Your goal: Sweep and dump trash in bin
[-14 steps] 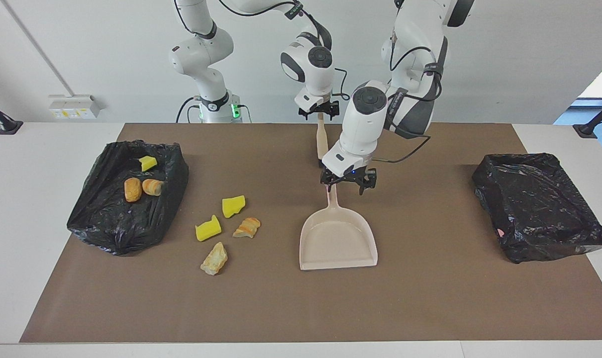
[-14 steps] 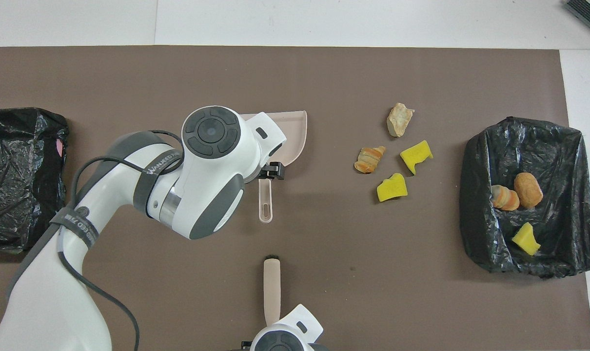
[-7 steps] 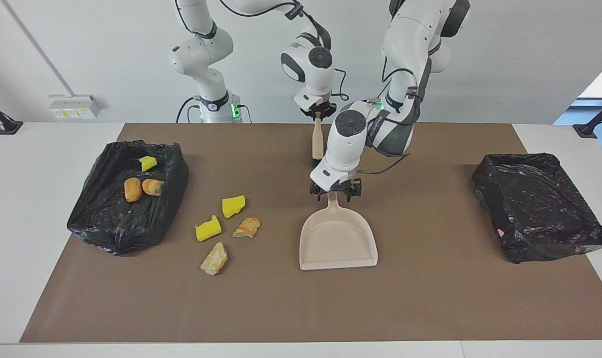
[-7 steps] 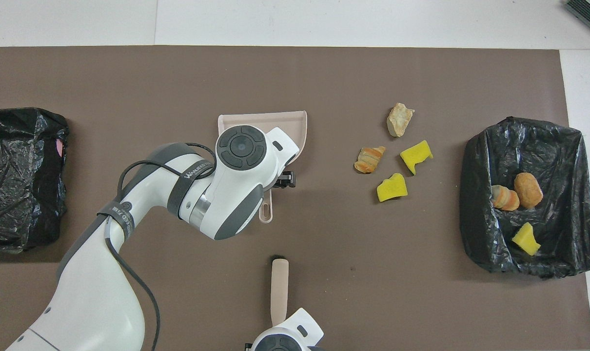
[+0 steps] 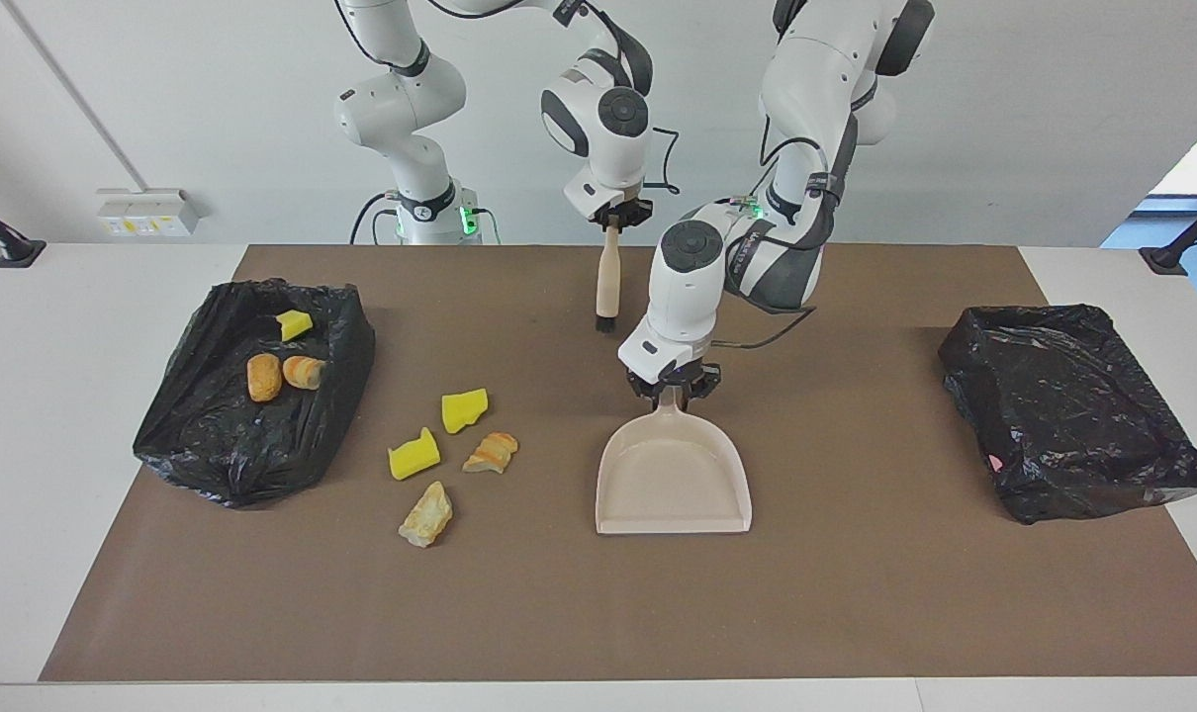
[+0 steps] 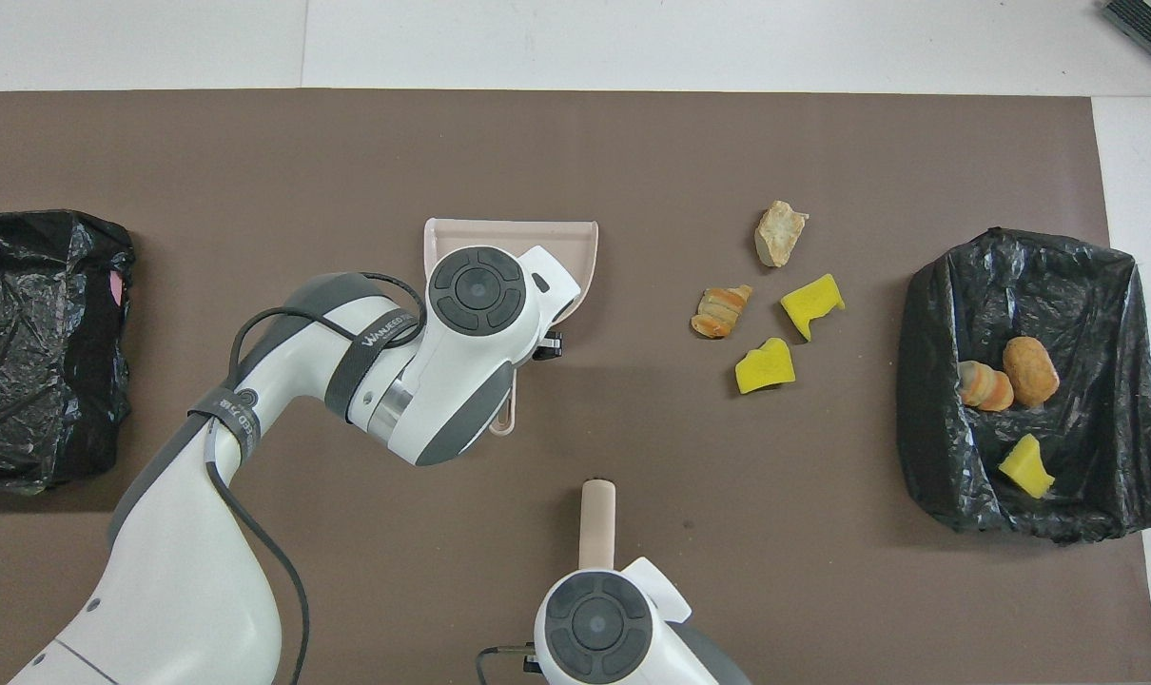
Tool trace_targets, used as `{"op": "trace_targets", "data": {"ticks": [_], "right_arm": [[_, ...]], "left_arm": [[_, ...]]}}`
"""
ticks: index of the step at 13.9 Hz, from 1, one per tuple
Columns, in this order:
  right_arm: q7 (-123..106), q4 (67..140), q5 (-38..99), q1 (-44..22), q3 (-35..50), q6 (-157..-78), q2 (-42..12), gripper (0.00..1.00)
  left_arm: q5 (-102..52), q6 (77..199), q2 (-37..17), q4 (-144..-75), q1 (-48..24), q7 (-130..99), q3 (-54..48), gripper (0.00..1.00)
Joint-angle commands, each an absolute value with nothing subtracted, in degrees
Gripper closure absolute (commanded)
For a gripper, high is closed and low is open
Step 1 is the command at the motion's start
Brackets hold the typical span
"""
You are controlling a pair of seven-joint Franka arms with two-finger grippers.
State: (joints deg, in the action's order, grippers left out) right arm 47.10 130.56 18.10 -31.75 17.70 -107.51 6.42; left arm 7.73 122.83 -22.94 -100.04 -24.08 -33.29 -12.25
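Facing view, read from the right arm's end of the table toward the left arm's. A black-lined bin (image 5: 252, 391) holds three pieces of the trash: one yellow sponge chunk (image 5: 294, 324) and two tan bread-like lumps (image 5: 264, 377). Just beside this bin, on the brown mat (image 5: 559, 613), four more scraps lie loose: two yellow chunks (image 5: 414, 454) and two bread-like lumps (image 5: 426, 514), close together but mostly apart from one another.

Toward the middle, the right gripper (image 5: 613, 215) has its jaws closed on the top of the brush (image 5: 606, 279) handle. A second ago the brush lay lower and flatter; it now hangs raised and tilted, bristles down, clear of the mat.

The left gripper (image 5: 670, 388), whose jaws stood wide over the dustpan (image 5: 674, 475) handle a second ago, has since dropped onto that handle and is drawing them in around it. The dustpan lies flat, in the same place as before, its open mouth facing away from the robots.

A second black-lined bin (image 5: 1068, 410) sits at the left arm's end.

Judgement: only the brush is now secured, so the grasping stage appears nearly complete. Sweeping has not begun; the pan must next be carried over to the four loose scraps.
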Motion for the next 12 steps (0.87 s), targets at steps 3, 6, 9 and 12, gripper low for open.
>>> {"op": "trace_targets", "data": {"ticks": [3, 6, 9, 12], "right_arm": [[36.2, 131.2, 10.1, -19.6, 17.9, -98.2, 12.1, 1.00], [27.7, 130.9, 1.3, -11.4, 18.0, -100.8, 9.9, 1.00], [18.5, 127.0, -9.4, -4.1, 18.1, -104.4, 5.3, 1.00], [9.5, 121.8, -20.3, 2.2, 18.1, -106.8, 0.2, 1.00]], "left_arm": [[14.0, 120.7, -19.9, -100.3, -24.3, -32.2, -11.8, 1.00], [14.7, 114.6, -16.9, -100.5, -24.3, -14.6, -11.8, 1.00], [14.6, 113.1, -16.6, -100.7, -23.1, -0.5, -11.9, 1.00], [14.2, 112.5, -16.3, -101.9, -23.1, 17.8, -12.0, 1.00]]}}
